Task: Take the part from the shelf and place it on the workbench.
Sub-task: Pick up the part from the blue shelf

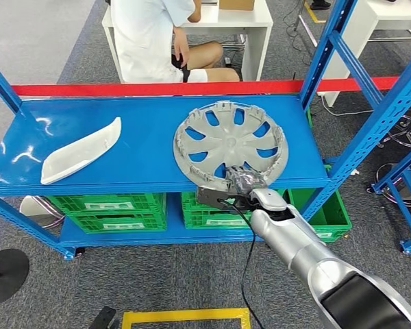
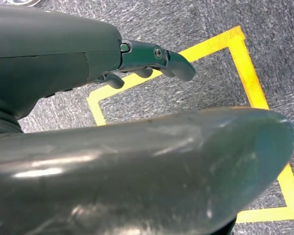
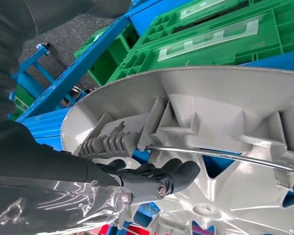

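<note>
A grey wheel cover point(image 1: 230, 144) lies inner face up on the blue shelf point(image 1: 141, 137), its near rim jutting over the front edge. My right hand point(image 1: 243, 180) holds that near rim; in the right wrist view its dark fingers point(image 3: 157, 178) curl over the rim onto the ribbed inside of the wheel cover point(image 3: 219, 122). A long white trim part point(image 1: 82, 152) lies on the shelf's left side. My left hand point(image 2: 138, 63) hangs over the carpet, fingers apart and holding nothing.
Green crates point(image 1: 110, 209) fill the lower shelf level. Blue uprights point(image 1: 379, 116) slant up on the right. A red tape point(image 1: 141, 89) runs behind the shelf, and a person point(image 1: 151, 34) sits at a white desk beyond. Yellow floor tape point(image 1: 185, 317) marks the carpet near me.
</note>
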Controlling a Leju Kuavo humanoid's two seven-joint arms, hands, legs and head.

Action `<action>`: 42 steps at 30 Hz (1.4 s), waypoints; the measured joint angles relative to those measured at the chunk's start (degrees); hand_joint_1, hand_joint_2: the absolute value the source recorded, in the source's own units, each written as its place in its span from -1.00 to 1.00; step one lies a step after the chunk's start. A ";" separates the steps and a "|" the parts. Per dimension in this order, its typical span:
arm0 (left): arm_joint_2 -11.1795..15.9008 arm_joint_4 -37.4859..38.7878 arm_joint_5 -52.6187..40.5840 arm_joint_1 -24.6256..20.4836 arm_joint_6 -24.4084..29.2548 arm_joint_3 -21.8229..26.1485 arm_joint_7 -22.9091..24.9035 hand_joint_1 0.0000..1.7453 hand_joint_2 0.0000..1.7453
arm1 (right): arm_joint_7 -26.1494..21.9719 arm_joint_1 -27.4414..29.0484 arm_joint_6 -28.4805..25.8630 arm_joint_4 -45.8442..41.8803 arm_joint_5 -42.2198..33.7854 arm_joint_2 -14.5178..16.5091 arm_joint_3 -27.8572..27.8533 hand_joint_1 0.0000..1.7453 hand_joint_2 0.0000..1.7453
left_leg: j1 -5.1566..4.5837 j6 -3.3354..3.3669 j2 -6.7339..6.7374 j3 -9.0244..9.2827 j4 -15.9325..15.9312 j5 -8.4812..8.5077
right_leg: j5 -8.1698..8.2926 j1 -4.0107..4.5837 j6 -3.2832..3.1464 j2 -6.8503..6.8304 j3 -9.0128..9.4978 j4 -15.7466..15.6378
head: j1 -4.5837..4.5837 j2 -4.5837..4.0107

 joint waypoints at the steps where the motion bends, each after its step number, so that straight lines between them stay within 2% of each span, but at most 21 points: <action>1: 0.01 0.00 0.00 0.01 0.00 0.04 0.00 -1.00 -1.00 | -0.02 0.01 -0.01 0.01 0.04 0.02 -0.11 -1.00 1.00 | 0.00 0.00 0.00 0.00 0.00 0.00 | 0.00 0.00 0.00 0.00 0.00 0.00 | 0.00 0.00; 18: 0.02 0.00 -0.03 0.11 -0.31 0.88 0.07 -1.00 -1.00 | -0.01 0.15 0.16 0.20 1.01 0.45 -0.55 -1.00 1.00 | 0.00 0.00 0.00 0.00 0.00 0.00 | 0.00 0.00 0.00 0.00 0.00 0.00 | -0.01 0.00; 42: 0.04 0.00 -0.60 0.09 -0.30 1.40 0.19 -1.00 -1.00 | 0.18 -0.06 3.05 0.20 2.88 0.70 -0.73 -1.00 1.00 | 0.00 0.00 0.00 0.04 0.00 0.00 | 0.00 0.00 -0.01 0.01 0.03 0.00 | 0.00 0.00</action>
